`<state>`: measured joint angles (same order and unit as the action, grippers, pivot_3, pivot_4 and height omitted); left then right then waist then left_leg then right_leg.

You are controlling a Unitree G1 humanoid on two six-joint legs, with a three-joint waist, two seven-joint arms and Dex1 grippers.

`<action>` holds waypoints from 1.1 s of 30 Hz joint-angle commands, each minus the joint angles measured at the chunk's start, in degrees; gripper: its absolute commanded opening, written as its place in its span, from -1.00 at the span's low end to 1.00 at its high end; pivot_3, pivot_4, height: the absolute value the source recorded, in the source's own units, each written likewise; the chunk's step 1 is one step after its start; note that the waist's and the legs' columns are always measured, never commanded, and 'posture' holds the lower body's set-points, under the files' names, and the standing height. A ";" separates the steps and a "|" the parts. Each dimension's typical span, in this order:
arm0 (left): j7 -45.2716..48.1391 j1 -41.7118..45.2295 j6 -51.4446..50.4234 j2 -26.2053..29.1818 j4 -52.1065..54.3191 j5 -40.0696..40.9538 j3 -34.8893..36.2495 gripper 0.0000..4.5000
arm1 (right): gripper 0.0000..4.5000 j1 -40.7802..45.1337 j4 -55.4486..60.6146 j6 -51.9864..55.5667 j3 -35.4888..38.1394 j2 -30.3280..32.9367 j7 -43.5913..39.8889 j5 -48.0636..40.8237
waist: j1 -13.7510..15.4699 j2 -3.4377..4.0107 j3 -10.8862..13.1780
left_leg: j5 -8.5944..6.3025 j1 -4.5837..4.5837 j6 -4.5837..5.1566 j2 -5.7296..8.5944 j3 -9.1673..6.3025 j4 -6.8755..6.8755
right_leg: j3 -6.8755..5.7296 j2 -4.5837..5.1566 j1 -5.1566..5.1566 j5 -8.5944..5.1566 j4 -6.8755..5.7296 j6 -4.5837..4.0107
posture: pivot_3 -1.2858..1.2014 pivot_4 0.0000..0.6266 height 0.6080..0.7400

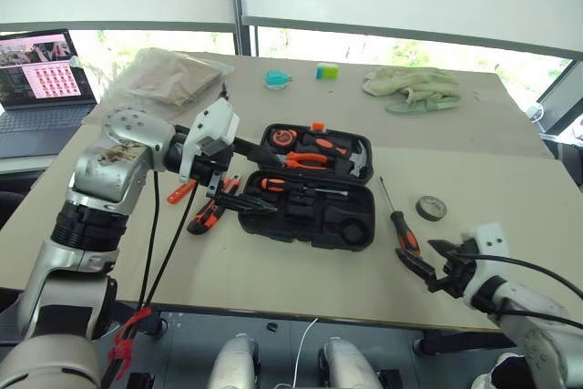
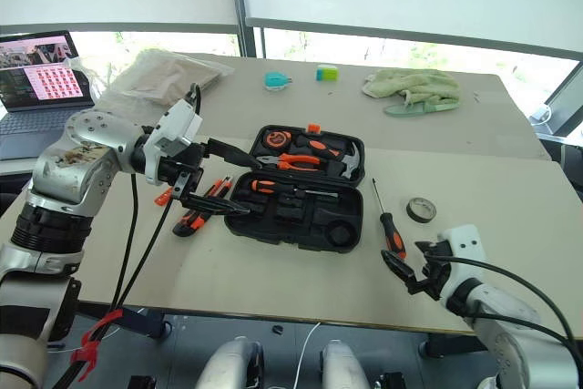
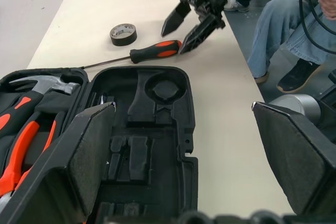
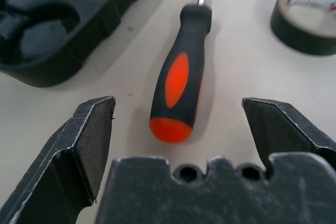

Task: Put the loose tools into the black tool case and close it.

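Orange-and-black screwdriver (image 4: pixel 181 77), black case (image 1: pixel 310 198)

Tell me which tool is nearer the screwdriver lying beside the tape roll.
Right. The right tool sits open just off the handle end of the screwdriver, not touching it. The left tool is across the black tool case, over its far edge.

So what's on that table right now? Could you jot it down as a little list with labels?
case: black case open on the table, with hammer and pliers in its lid
right of case: screwdriver and tape roll, lying loose
left of case: more orange-handled tools, loose
left claw: open, over the case's left edge
right claw: open, just behind the screwdriver's handle, holding nothing
far side: laptop, plastic bag, cloth
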<state>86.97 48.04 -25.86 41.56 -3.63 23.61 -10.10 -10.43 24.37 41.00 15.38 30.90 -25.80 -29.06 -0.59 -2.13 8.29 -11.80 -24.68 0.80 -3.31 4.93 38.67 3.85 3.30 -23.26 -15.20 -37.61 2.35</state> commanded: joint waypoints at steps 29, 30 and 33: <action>0.46 0.65 4.40 -3.95 -5.48 -2.46 1.26 1.00 | -0.56 11.09 12.30 7.10 13.94 18.90 -8.26 -22.33 | -0.32 0.10 0.10 | 0.00 0.01 0.01 -0.01 -0.06 -0.08 | 0.00 -0.01 0.01 0.00 0.05 0.00 | 0.03 -0.52 1.00; -0.05 0.10 3.78 -3.44 -4.29 -2.31 1.58 1.00 | -0.56 13.23 10.66 5.51 11.11 21.35 -11.90 -20.81 | -0.27 0.09 0.10 | 0.00 0.01 0.01 -0.03 -0.06 -0.08 | -0.01 -0.04 0.00 0.00 0.06 -0.01 | 0.03 -0.52 1.00; -1.34 -1.33 1.93 -1.80 -1.11 -1.88 2.47 1.00 | -0.56 18.64 6.17 0.59 3.53 25.39 -20.01 -16.20 | -0.24 0.09 0.12 | 0.00 -0.01 0.01 -0.02 -0.05 -0.14 | 0.00 -0.03 -0.03 -0.01 0.11 -0.02 | 0.03 -0.52 1.00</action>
<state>86.45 46.83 -22.81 38.56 -8.10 20.42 -9.66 6.10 32.06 45.78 21.49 54.92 -41.12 -47.77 -0.83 -2.04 8.41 -11.80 -24.69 0.81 -3.32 4.87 38.52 3.84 3.28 -23.29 -15.20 -37.49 2.34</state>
